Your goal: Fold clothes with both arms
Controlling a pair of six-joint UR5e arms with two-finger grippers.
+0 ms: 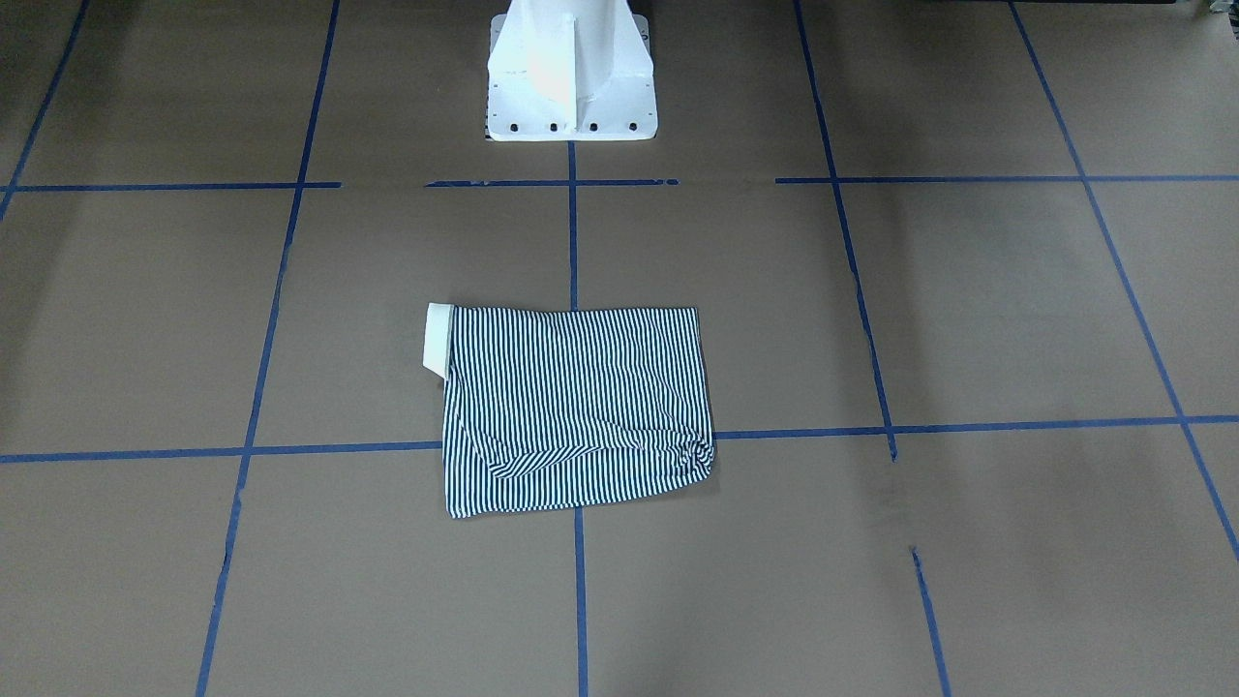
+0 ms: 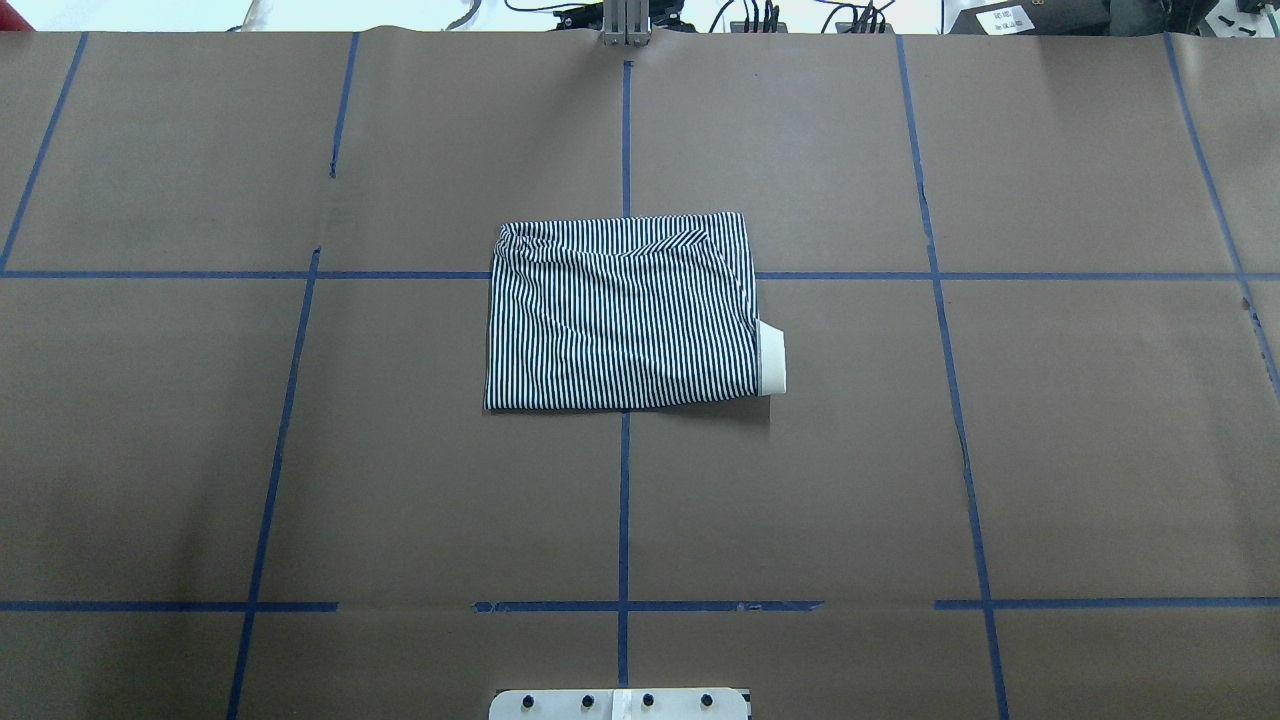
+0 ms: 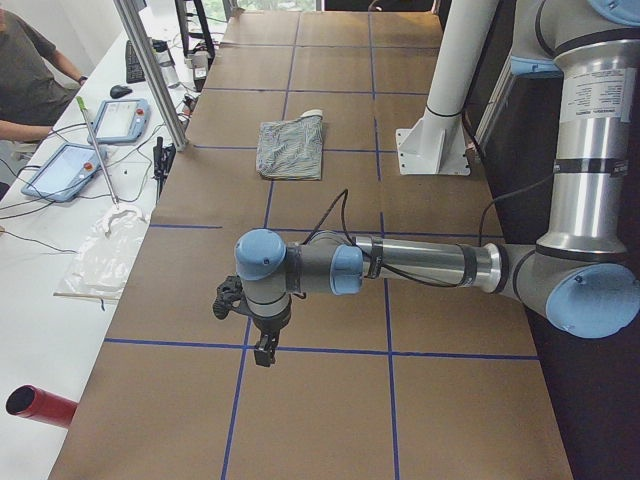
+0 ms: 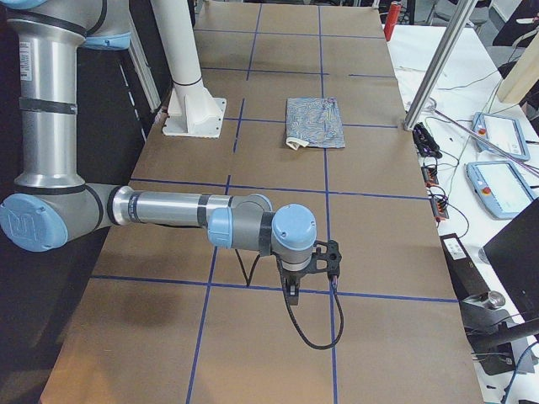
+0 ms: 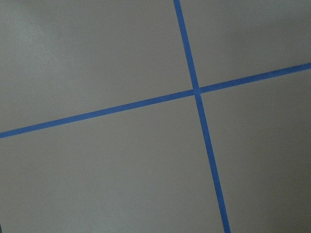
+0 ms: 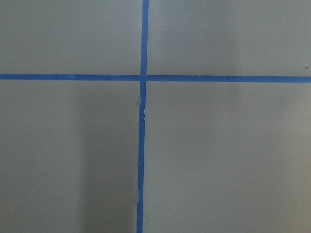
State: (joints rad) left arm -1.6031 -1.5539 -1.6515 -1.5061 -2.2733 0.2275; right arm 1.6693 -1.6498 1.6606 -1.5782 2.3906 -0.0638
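Observation:
The striped polo shirt (image 1: 576,407) lies folded into a flat rectangle at the middle of the table (image 2: 200,450), with its cream collar (image 2: 772,358) sticking out at one side. The shirt (image 3: 290,148) is far from both arms. My left gripper (image 3: 262,352) hangs over the near end of the table in the exterior left view, and I cannot tell if it is open or shut. My right gripper (image 4: 292,295) hangs over the opposite end in the exterior right view, state also unclear. Both wrist views show only brown table and blue tape lines.
The white pedestal (image 1: 571,77) stands at the robot's side of the table. A metal post (image 3: 150,70), tablets (image 3: 70,170) and cables sit on the side bench, where a person (image 3: 25,80) is seated. A red cylinder (image 3: 40,405) lies off the table corner.

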